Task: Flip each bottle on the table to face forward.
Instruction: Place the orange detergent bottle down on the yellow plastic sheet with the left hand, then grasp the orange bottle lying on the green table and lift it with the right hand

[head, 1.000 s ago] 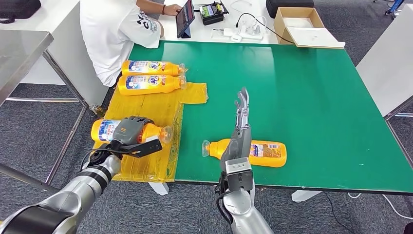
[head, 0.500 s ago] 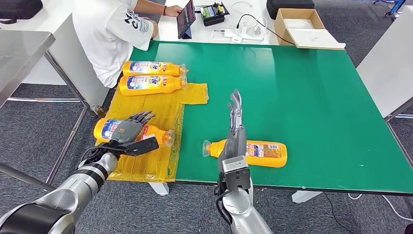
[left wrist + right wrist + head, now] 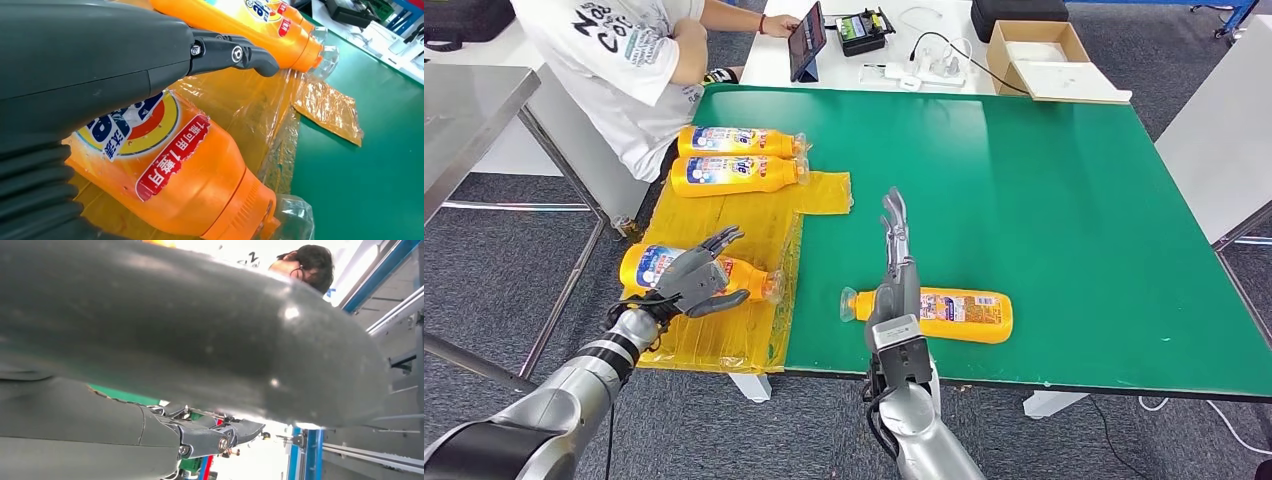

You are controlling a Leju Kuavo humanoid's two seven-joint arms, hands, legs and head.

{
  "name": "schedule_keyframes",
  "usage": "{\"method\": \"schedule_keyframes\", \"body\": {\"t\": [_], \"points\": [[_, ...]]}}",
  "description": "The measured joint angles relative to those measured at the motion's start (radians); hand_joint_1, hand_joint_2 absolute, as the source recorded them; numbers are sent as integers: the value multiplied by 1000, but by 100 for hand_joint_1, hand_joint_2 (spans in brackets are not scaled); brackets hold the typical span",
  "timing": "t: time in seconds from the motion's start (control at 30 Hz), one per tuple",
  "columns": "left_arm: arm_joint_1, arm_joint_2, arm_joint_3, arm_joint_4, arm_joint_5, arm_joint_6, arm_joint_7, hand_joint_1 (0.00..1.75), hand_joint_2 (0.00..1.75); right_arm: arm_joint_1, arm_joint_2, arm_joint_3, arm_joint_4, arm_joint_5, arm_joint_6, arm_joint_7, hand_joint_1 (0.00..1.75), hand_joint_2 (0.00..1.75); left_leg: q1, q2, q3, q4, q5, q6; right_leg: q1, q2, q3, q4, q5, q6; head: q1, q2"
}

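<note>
While the left hand [image 3: 692, 280] hovers at the lower left of the head view with its fingers spread and nothing in its grasp, the nearest bottle [image 3: 686, 270] lies on its side just under it, its clear cap pointing right. That bottle rests on a yellow plastic sheet [image 3: 724, 222] covering the left edge of the green tabletop [image 3: 1064, 200]. In the left wrist view its label [image 3: 150, 135] faces up, red and blue on orange. The right hand [image 3: 894, 270] stands edge-up at lower centre, fingers straight and together, holding nothing, just in front of a second bottle [image 3: 959, 313] lying on the bare green surface with its cap to the left. Two more bottles [image 3: 739, 157] lie side by side at the upper left, caps to the right. A person in a white shirt [image 3: 624, 70] sits beyond them beside a tablet [image 3: 805, 40].
</note>
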Motion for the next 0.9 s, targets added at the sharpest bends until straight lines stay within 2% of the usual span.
{"method": "schedule_keyframes", "body": {"t": [0.23, 0.37, 0.5, 0.6, 0.67, 0.73, 0.8, 0.87, 0.9], "points": [[5, 0, 18, 0, 4, -1, -2, 0, 0, -8, 0, 0, 17, -1, -1, -1, 0, 0, 0, 0, 1, 0, 0, 0, 0, 0, 1, 0, 0, 0, 0, 0], [9, -6, 39, -1, 74, 0, -7, 0, 0, -8, 1, -2, 23, -12, -9, -5, 0, 0, 0, 0, 1, 0, 0, 0, 0, 0, 1, 0, 0, 0, 0, 0], [22, -23, 85, -13, 193, 33, -40, 0, 175, -6, 1, -5, 25, -14, -11, -6, 0, 0, 0, 0, 1, 0, 0, 0, 0, 0, 0, 0, 0, 0, 0, 0], [24, -23, 89, -15, 200, 36, -42, 0, 175, -6, 1, -5, 25, -14, -12, -6, 0, 0, 0, 1, 1, 0, 0, 0, 0, 0, 0, 0, 0, 0, 0, 0], [41, -43, 133, -40, 280, 84, -69, 0, 175, -3, 1, -6, 25, -2, -18, 0, 0, 0, 0, 1, 1, 0, 0, 0, 0, 0, -1, 0, 0, 0, 0, 0], [110, -97, 231, -178, 426, 323, -110, 0, 175, 3, -3, -7, 36, 69, -35, 53, 0, 0, 0, 1, -1, 0, 0, 0, 0, 1, -3, 0, 0, 0, 0, 0], [191, -139, 284, -356, 479, 619, -124, 0, 175, 5, -14, -10, 56, 148, -39, 119, 0, 87, 0, 2, -3, 0, -1, 0, 0, 1, -5, 0, 0, 0, 0, 0], [244, -153, 283, -482, 468, 752, -125, 0, 175, 0, -31, -14, 76, 195, -27, 158, 0, 175, 0, 2, -4, 0, -1, 0, 0, 1, -6, 0, 0, 0, 0, 0], [267, -158, 282, -540, 486, 765, -125, 0, 175, -3, -42, -18, 86, 225, -21, 181, 0, 175, 0, 1, -5, 0, -1, 0, 0, 1, -7, 0, 0, 0, 0, 0]]}}
